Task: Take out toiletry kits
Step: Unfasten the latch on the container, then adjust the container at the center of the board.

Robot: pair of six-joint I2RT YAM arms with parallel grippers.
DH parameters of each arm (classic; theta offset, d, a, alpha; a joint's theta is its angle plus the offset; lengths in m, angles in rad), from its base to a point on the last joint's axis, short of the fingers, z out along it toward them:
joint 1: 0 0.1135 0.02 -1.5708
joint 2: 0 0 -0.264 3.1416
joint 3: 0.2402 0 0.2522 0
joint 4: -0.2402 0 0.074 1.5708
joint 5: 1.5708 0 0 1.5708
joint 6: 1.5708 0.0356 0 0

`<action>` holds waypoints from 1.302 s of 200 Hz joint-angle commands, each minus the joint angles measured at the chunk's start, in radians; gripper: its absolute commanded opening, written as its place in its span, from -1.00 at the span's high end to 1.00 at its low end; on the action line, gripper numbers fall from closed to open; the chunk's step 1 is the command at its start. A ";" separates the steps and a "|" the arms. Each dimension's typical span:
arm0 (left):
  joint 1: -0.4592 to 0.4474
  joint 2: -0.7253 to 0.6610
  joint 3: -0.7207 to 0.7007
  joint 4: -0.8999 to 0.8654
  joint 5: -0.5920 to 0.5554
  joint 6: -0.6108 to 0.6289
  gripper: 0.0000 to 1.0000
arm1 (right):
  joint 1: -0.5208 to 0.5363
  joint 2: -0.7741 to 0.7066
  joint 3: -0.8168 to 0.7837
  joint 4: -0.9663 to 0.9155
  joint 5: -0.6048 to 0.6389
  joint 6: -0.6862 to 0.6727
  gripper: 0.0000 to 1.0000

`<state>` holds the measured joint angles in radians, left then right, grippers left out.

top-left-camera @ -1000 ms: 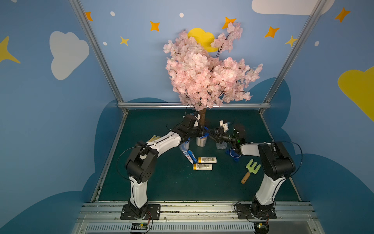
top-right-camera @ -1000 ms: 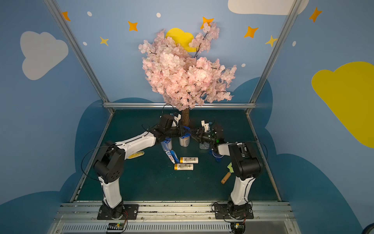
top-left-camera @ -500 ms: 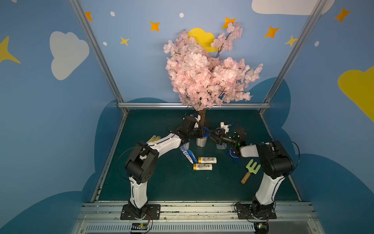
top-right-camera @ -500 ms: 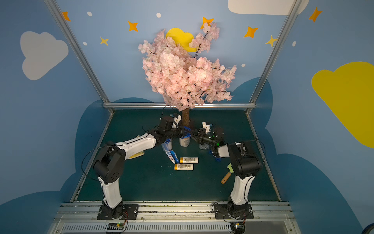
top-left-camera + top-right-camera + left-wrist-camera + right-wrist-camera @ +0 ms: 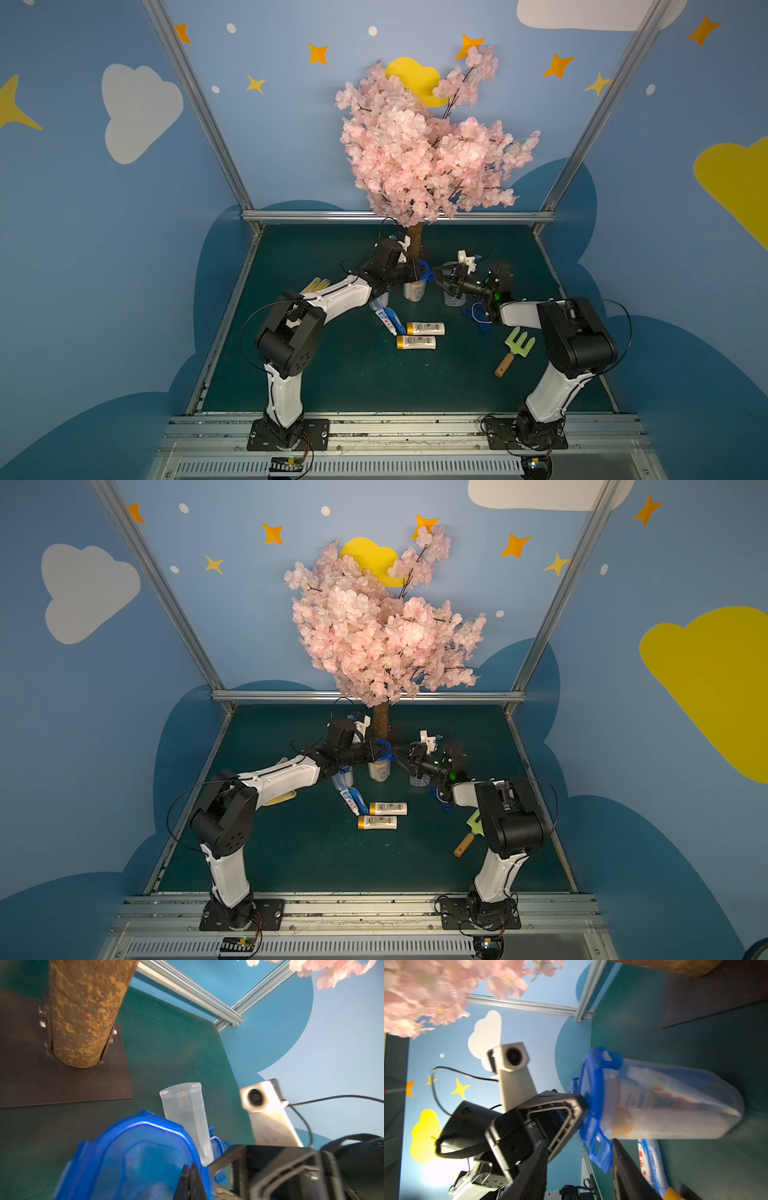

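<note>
A clear jar (image 5: 414,289) stands in front of the tree trunk with a blue clip lid (image 5: 424,268) on it. Through its wall I see a white bottle with an orange cap (image 5: 623,1121) and a tube. My left gripper (image 5: 192,1172) is shut on the lid's rim (image 5: 135,1157). My right gripper (image 5: 579,1167) is open, and one clip tab (image 5: 600,1153) of the lid hangs between its fingers. On the mat lie two white bottles (image 5: 426,328) (image 5: 415,342), a toothpaste tube (image 5: 384,322) and a blue wrapped piece (image 5: 395,321).
An empty lidless jar (image 5: 187,1118) stands to the right of the lidded one, with a loose blue lid (image 5: 478,318) beside it. Another jar (image 5: 378,301) sits under my left arm. The tree trunk (image 5: 83,1012) rises just behind; a garden fork (image 5: 515,351) and a yellow glove (image 5: 316,285) lie at the sides.
My right gripper has stayed beside the lidded jar and its clip tab. The left gripper has stayed shut on the lid.
</note>
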<state>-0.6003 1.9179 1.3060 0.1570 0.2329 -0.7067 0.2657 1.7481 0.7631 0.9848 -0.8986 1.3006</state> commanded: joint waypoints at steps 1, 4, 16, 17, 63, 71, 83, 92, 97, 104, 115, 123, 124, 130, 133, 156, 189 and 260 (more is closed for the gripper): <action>0.002 0.144 -0.123 -0.441 -0.102 0.007 0.95 | 0.012 -0.069 0.021 0.116 -0.043 -0.015 0.04; 0.002 0.145 -0.125 -0.441 -0.102 0.007 0.95 | 0.013 -0.071 0.020 0.117 -0.042 -0.014 0.04; 0.001 0.142 -0.125 -0.442 -0.105 0.007 0.95 | 0.013 -0.084 0.019 0.113 -0.042 -0.013 0.04; 0.001 0.143 -0.125 -0.442 -0.105 0.007 0.95 | 0.012 -0.085 0.019 0.112 -0.042 -0.014 0.04; -0.007 0.102 -0.102 -0.478 -0.114 0.023 0.95 | 0.006 -0.214 0.061 -0.283 -0.015 -0.242 0.13; -0.010 0.089 -0.084 -0.497 -0.121 0.036 0.95 | 0.006 -0.251 0.087 -0.472 0.012 -0.334 0.16; -0.013 0.067 -0.044 -0.531 -0.131 0.054 0.95 | 0.007 -0.299 0.141 -0.738 0.080 -0.494 0.20; -0.018 0.053 -0.011 -0.554 -0.135 0.070 0.95 | 0.006 -0.324 0.179 -0.883 0.127 -0.585 0.26; -0.020 0.045 0.009 -0.567 -0.135 0.077 0.95 | 0.005 -0.335 0.194 -0.938 0.149 -0.621 0.32; -0.024 0.036 0.040 -0.583 -0.138 0.088 0.95 | 0.004 -0.346 0.211 -1.001 0.182 -0.661 0.48; -0.032 0.025 0.088 -0.607 -0.139 0.105 0.95 | 0.004 -0.355 0.236 -1.078 0.226 -0.703 0.83; -0.037 0.021 0.130 -0.628 -0.142 0.117 0.95 | 0.005 -0.356 0.255 -1.128 0.262 -0.731 0.99; -0.037 0.021 0.134 -0.629 -0.143 0.117 0.95 | 0.004 -0.355 0.258 -1.136 0.266 -0.735 1.00; -0.042 0.019 0.165 -0.646 -0.145 0.125 0.95 | 0.005 -0.351 0.271 -1.173 0.288 -0.757 1.00; -0.043 0.018 0.181 -0.652 -0.144 0.128 0.95 | 0.004 -0.348 0.280 -1.190 0.294 -0.768 1.00; -0.059 0.002 0.273 -0.691 -0.141 0.149 0.95 | 0.008 -0.308 0.336 -1.296 0.346 -0.828 1.00; -0.086 -0.058 0.310 -0.709 -0.141 0.162 0.95 | 0.020 -0.247 0.388 -1.355 0.383 -0.874 1.00; -0.110 -0.151 0.198 -0.659 -0.139 0.138 0.95 | 0.099 -0.078 0.573 -1.486 0.541 -0.969 1.00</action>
<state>-0.7120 1.7718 1.5242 -0.5079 0.1005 -0.5694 0.3344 1.6230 1.2690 -0.4255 -0.4343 0.3878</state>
